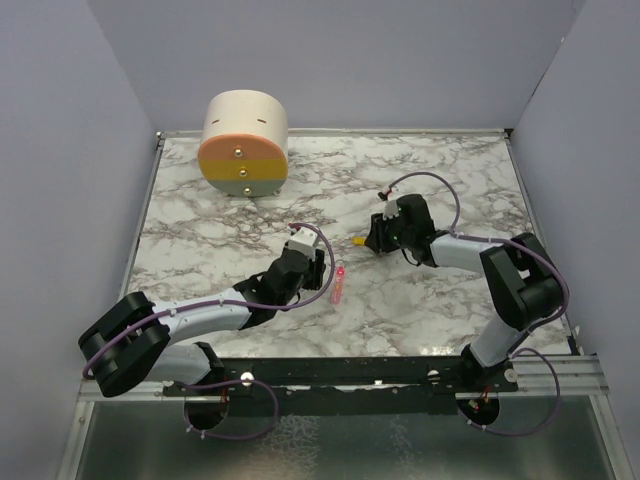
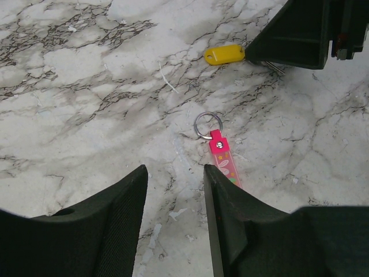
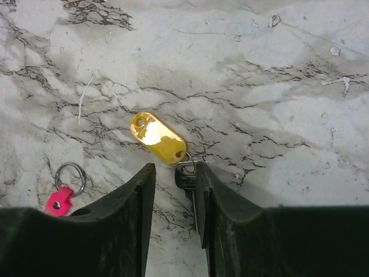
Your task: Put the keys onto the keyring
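At 11 o'clock on the marble worktop (image 1: pixel 440 300), a cream-and-orange cylinder (image 1: pixel 243 145). Near centre, left tool (image 2: pixel 173 172) spread and holding nothing, pink keyring (image 2: pixel 222 153) flat just beside its tips at 4 o'clock, metal ring at the far end. At 2 o'clock from there, right tool (image 3: pixel 177 167) narrowly spread astride the metal blade of the keys (image 3: pixel 158 137), not pinching it, yellow tag poking out toward 9 o'clock.

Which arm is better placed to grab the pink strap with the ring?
Left. The left gripper hangs open just beside the pink strap; the right gripper is farther off, jaws astride the key by the yellow tag.
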Controlling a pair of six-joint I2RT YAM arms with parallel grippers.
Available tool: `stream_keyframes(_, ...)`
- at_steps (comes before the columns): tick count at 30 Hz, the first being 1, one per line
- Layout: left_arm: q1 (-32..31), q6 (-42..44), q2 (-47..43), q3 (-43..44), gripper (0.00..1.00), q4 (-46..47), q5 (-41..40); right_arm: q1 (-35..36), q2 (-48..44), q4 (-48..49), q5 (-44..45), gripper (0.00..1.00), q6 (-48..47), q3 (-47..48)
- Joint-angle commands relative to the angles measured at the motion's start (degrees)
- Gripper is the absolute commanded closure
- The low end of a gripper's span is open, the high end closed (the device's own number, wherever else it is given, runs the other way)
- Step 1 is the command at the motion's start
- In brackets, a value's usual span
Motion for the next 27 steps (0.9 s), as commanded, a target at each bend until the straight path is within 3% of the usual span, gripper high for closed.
stream_keyframes(1,-0.3,0.2,-1.1,-0.9,0.52,1.4,-1.4,0.3,1.7,-0.6,2.3,0.65,0.6,2.3)
stream_keyframes(13,-0.3,0.7,-1.0,-1.0,0.51,1.4,-1.9,0.3,3.2,-0.3,2.8,0.70,0.7,3.0)
stream_keyframes(27,-0.3,0.7,-1.0,-0.8,0.50,1.4,-1.8,0.3,1.1,0.3,3.3,0.99,0.5,2.1)
